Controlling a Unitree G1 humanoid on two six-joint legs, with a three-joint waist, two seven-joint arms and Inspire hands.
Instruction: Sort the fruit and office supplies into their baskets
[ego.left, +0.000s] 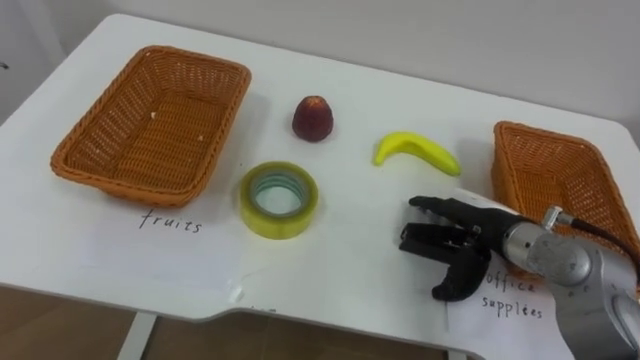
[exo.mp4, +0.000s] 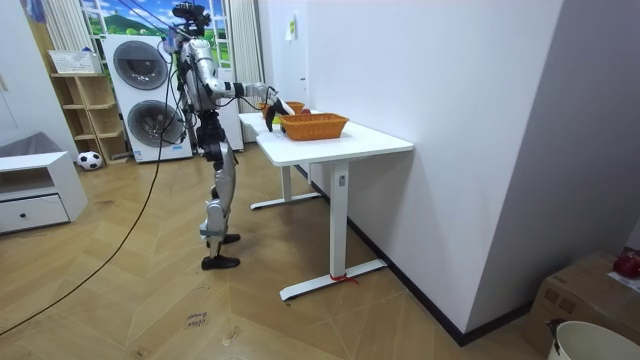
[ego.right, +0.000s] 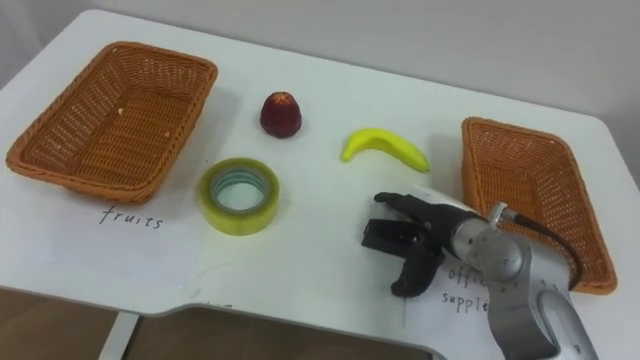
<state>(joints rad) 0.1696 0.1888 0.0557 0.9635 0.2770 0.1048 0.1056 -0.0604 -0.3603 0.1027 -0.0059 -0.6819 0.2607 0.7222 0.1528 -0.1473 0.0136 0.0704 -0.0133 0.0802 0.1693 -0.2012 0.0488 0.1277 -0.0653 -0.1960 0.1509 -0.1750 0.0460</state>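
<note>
Red fruit, banana and tape roll lie between left basket and right basket; right robot hand open.

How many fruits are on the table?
2. A dark red fruit lies near the left basket, behind the tape roll. A banana lies near the right basket, beyond the right hand. None seems hidden.
</note>
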